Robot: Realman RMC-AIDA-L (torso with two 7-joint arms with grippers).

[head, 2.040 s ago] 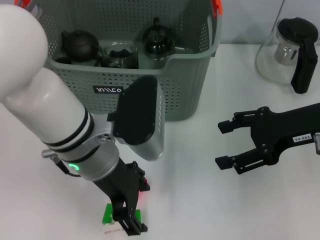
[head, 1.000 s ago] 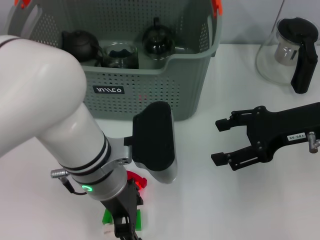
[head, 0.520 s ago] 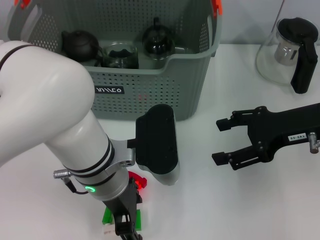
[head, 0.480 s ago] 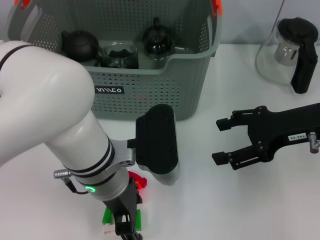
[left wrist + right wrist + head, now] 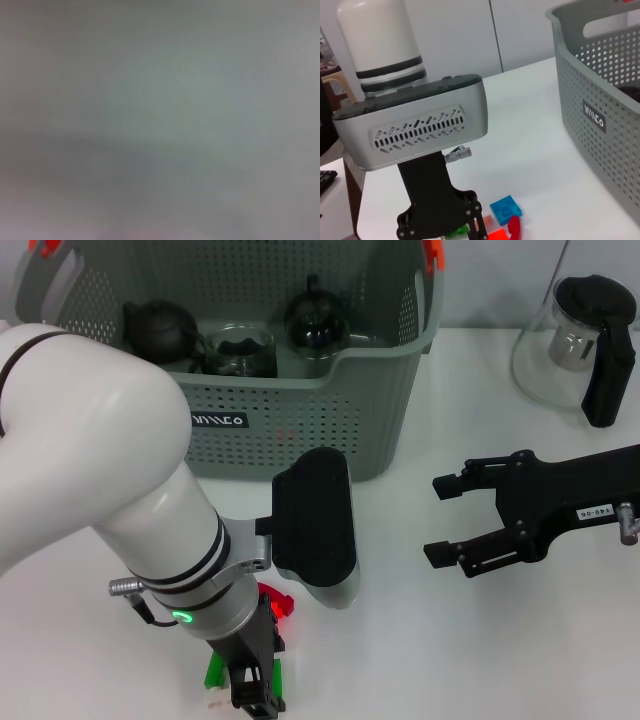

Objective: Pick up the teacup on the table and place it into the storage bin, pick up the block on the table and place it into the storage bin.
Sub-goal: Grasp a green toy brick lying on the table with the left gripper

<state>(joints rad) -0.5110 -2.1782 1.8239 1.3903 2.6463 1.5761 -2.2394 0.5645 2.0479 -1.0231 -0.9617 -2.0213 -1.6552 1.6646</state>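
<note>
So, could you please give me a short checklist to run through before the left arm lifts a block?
1. Left end effector is down at the blocks: ok.
2. Left end effector is shut on a block: not yet, it is still closing.
3. Which block is targeted among green, red and blue: cannot tell.
4. Bin has open space at its front: ok.
5. Right end effector is open, apart to the right and off the lift path: ok.
</note>
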